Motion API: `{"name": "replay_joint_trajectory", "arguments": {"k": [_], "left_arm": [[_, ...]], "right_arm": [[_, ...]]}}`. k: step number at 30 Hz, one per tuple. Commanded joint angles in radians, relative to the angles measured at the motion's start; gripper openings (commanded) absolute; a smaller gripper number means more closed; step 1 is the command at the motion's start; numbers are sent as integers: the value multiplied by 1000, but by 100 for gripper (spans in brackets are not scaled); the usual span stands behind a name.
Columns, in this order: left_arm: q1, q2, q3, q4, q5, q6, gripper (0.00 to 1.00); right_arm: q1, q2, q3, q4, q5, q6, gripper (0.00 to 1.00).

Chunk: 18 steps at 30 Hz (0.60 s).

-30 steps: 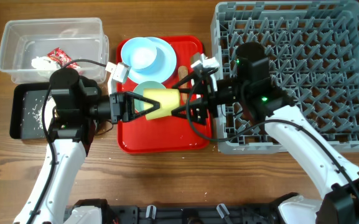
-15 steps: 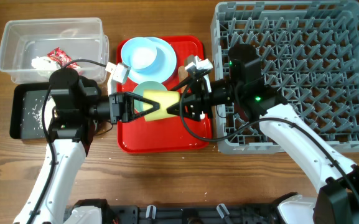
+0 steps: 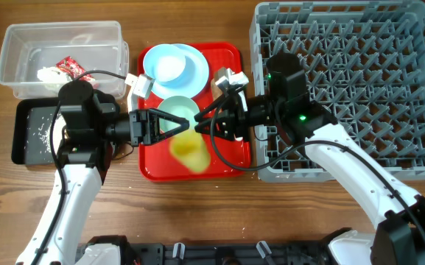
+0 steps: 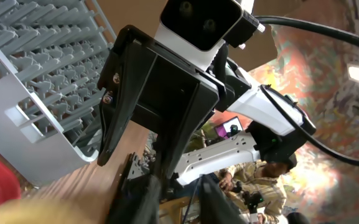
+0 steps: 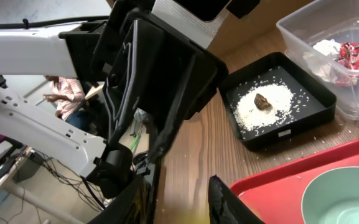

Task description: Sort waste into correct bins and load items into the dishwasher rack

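Moved since earlier: yellow cup (image 3: 185, 151) has left the gap between the two pincers and now shows as a blur over the front half of the red tray (image 3: 227, 168), just in front of the green bowl (image 3: 177, 110); whether it touches the tray I cannot tell.
Left pincer (image 3: 184, 124): fingers a little apart, gripping nothing, tips over the green bowl.
Right pincer (image 3: 206, 124): fingers parted, narrower than before, empty, tip to tip with the left one.
Edges and room: dishwasher rack (image 3: 418, 88) fills the bench's right side, just short of the red tray's right edge; clear tub (image 3: 20, 37) and black tray (image 3: 20, 136) sit by the left edge; bare bench along the front.
Tray's back: plate (image 3: 195, 55) carrying a blue bowl (image 3: 166, 65).
Right wrist only: rice (image 5: 272, 109) and a brown lump (image 5: 261, 100) in the black tray.
Tub: wrapper (image 3: 70, 68) and tissue (image 3: 48, 73).
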<state>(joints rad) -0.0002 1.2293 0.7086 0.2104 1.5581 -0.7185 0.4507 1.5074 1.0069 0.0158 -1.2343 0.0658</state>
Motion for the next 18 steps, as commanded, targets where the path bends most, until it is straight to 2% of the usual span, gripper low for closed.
{"name": "replay_joint_trajectory", "arguments": {"k": [1, 4, 7, 11, 13, 16, 18], "left_arm": [[-5, 0, 17, 4, 8, 8, 10], [-5, 0, 17, 4, 8, 13, 8], [-5, 0, 17, 4, 4, 36, 13], [-5, 2, 16, 3, -19, 62, 22], [-5, 8, 6, -1, -60, 67, 25], [-5, 30, -7, -91, -104, 149, 27], [-4, 59, -8, -301, -219, 278, 29]], "right_arm": [[-2, 8, 12, -2, -23, -13, 33], [-3, 8, 12, -2, -19, -14, 33], [-3, 8, 12, -2, -15, -13, 37], [-23, 8, 12, -3, 27, -8, 64], [-55, 8, 12, -3, 79, 42, 73], [-121, 8, 12, -15, 121, 93, 75], [-163, 7, 12, -50, 137, 93, 79]]}}
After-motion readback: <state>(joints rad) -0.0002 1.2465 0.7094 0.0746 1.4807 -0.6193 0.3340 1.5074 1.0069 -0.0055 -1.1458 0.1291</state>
